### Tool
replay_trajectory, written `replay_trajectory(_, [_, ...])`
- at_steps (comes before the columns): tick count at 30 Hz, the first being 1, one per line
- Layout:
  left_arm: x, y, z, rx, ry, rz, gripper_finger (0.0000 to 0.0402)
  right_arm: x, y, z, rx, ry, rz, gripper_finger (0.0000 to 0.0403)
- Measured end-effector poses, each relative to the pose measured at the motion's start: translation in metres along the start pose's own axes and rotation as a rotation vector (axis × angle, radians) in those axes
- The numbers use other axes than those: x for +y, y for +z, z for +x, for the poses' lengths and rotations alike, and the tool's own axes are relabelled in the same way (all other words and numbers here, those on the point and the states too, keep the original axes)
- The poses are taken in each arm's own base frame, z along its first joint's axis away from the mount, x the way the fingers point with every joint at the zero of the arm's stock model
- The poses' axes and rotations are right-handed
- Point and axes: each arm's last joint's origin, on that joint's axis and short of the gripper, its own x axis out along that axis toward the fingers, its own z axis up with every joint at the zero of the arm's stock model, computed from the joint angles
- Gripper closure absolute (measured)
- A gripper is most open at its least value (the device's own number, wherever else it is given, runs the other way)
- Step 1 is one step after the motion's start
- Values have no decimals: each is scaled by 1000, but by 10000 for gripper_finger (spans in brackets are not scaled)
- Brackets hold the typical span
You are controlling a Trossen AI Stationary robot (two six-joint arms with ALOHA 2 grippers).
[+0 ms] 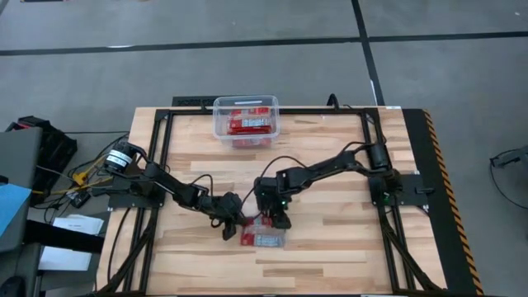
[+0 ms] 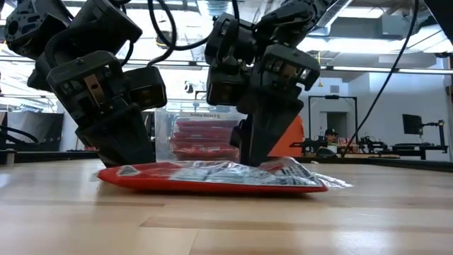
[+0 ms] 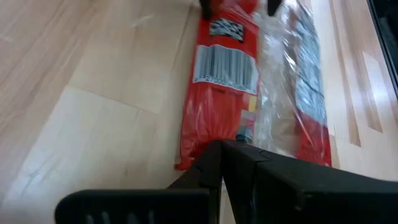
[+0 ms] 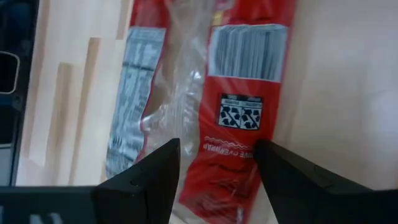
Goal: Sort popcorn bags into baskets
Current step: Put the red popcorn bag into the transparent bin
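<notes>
Tabletop: grippers flanking popcorn bag

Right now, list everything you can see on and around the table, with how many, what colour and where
Popcorn bag on the table: one, red with a clear crinkled wrapper and pale printed panels, lying flat near the front edge, between the two grippers.
Popcorn bags in the bin: several, exact count unclear, red, stacked inside.
Bin: one, clear plastic, at the middle of the table's far edge.
Table: one, pale wood planks in a black frame.
Left gripper: dark, at the loose bag's left end.
Right gripper: dark, fingers open and straddling the loose bag's far end.
</notes>
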Motion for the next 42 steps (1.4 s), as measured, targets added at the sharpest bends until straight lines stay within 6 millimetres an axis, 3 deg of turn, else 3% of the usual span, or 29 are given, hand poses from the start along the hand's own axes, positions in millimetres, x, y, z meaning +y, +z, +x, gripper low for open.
replay_trajectory(5, [0, 1, 0, -15, 8, -10, 402, 8, -2, 6, 23, -16, -13, 200])
replay_trajectory(13, [1, 2, 1, -52, 41, -48, 401, 19, -5, 13, 45, -72, 13, 376])
replay_trajectory(19, [-5, 11, -6, -53, -28, -86, 401, 20, -3, 0, 19, -91, 61, 397])
replay_trajectory(25, [-14, 36, -33, -67, -130, -170, 401, 21, 5, -45, -68, -172, 87, 399])
replay_trajectory(33, [-14, 66, -96, -159, -192, -237, 401, 21, 9, -118, -216, -275, 75, 400])
replay_trajectory(42, [-10, 67, -154, -302, -95, -270, 401, -3, 9, -212, -409, -461, 41, 400])
